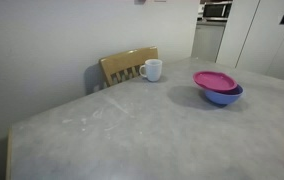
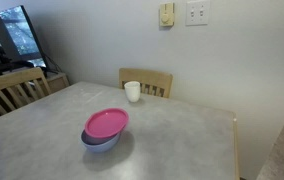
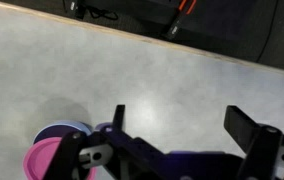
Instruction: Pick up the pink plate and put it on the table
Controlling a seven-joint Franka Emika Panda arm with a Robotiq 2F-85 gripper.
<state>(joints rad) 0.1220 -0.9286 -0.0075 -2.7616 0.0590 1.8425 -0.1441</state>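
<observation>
The pink plate [image 1: 215,80] rests tilted on top of the blue-purple bowl [image 1: 223,96] on the light grey mottled table [image 1: 132,130]. Both show in the exterior views, the plate [image 2: 106,123] over the bowl [image 2: 99,141]. In the wrist view the plate [image 3: 42,158] and bowl [image 3: 60,131] sit at the lower left. My gripper [image 3: 182,120] is open and empty, high above bare table [image 3: 132,70], to the side of the plate. The gripper does not show in the exterior views.
A white mug [image 1: 152,69] stands near the table's far edge in front of a wooden chair [image 1: 127,64]; it also shows in an exterior view [image 2: 132,91]. Another wooden chair [image 2: 12,88] stands at the table's side. Dark clutter [image 3: 182,20] lies beyond the table edge.
</observation>
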